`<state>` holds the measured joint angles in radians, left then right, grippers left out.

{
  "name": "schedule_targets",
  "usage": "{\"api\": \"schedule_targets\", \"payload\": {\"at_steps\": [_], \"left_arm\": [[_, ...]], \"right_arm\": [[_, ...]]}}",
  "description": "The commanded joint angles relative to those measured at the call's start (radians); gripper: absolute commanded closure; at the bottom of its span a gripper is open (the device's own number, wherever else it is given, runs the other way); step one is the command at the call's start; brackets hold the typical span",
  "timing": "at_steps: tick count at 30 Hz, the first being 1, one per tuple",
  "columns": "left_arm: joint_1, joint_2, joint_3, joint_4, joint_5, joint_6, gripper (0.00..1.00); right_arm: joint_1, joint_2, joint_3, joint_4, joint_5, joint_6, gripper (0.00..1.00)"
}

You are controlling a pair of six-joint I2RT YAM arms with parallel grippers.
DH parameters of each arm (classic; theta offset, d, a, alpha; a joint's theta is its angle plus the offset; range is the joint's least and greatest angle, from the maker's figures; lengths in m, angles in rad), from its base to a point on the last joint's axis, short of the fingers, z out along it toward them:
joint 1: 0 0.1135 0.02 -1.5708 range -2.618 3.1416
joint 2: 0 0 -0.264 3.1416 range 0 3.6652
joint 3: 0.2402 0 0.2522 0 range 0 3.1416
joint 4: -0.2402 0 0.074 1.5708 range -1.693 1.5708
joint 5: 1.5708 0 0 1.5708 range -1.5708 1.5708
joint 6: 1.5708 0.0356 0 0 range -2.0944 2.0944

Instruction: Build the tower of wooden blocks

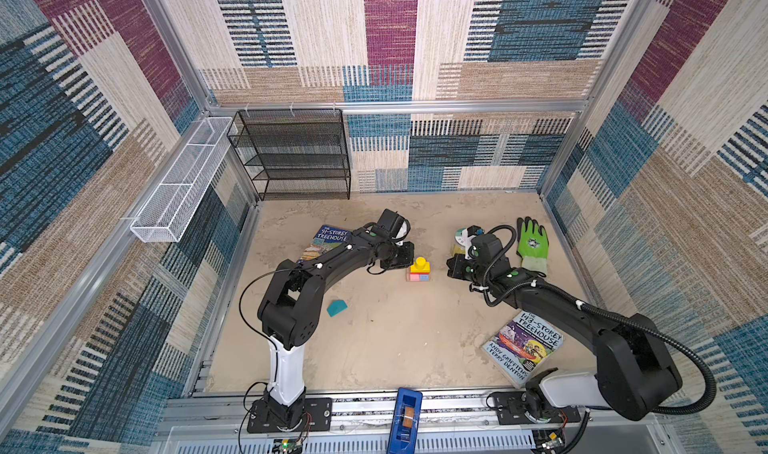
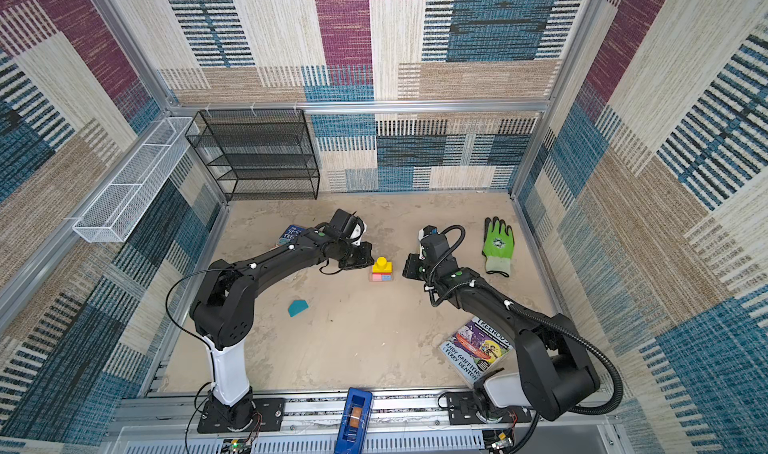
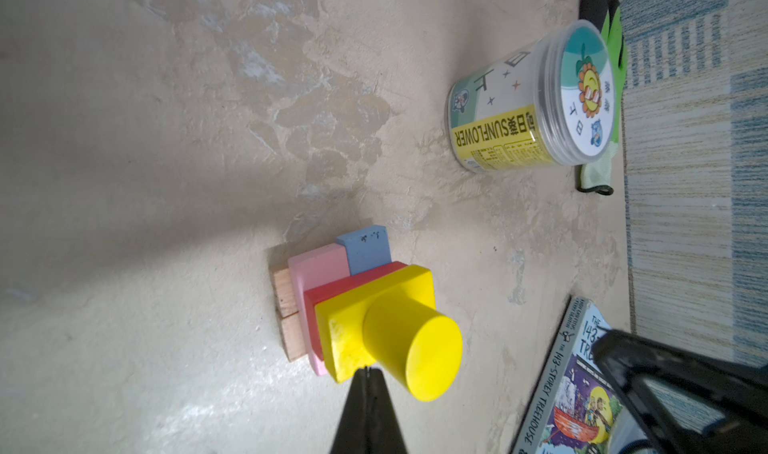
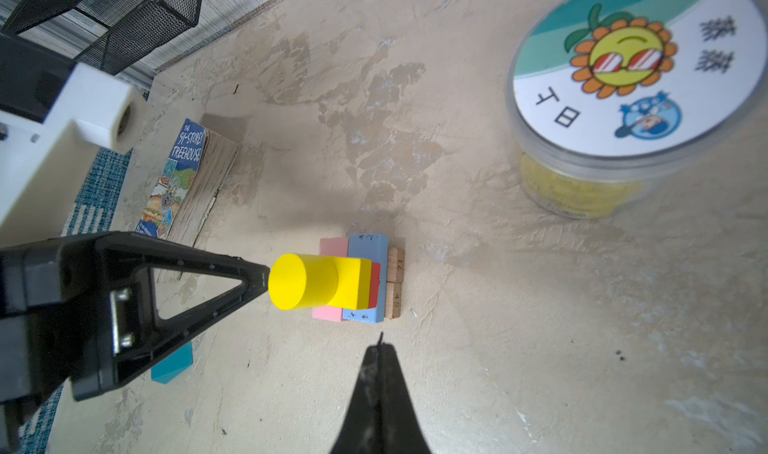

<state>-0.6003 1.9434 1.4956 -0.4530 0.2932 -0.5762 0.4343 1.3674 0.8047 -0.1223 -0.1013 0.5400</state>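
The tower (image 1: pixel 419 270) stands mid-way across the table (image 1: pixel 395 348), nearer its back edge. It has 2 plain pieces at the base, with the broad ones low for steadiness, and the yellow cylinder (image 3: pixel 411 348) on top. The left gripper (image 3: pixel 367 375) and right gripper (image 4: pixel 380 350) flank it, each pressed together and empty, clear of the stack. The teal house piece (image 1: pixel 336 307) lies apart toward the left edge and is probably the roof, not yet placed.

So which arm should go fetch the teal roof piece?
Left. The teal house-shaped piece lies on the side of the tower where the left hand works; the right hand would probably have to reach past the stack. Both are shut and empty.
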Motion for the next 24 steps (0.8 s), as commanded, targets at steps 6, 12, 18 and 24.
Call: {"api": "schedule_targets", "payload": {"at_steps": [6,12,18,24], "left_arm": [[-0.001,-0.112,0.005,-0.141,-0.146,0.057,0.98],[-0.001,-0.258,-0.064,-0.259,-0.252,0.083,0.89],[-0.001,-0.412,-0.162,-0.36,-0.314,0.052,0.76],[-0.001,-0.533,-0.241,-0.451,-0.367,0.019,0.73]], "right_arm": [[0.0,-0.037,0.006,0.002,0.005,0.002,1.0],[0.0,-0.046,-0.001,-0.002,-0.005,0.011,1.0],[0.0,-0.059,-0.005,-0.005,-0.004,0.034,0.95],[0.0,-0.06,0.007,-0.011,0.002,0.062,0.81]]}}
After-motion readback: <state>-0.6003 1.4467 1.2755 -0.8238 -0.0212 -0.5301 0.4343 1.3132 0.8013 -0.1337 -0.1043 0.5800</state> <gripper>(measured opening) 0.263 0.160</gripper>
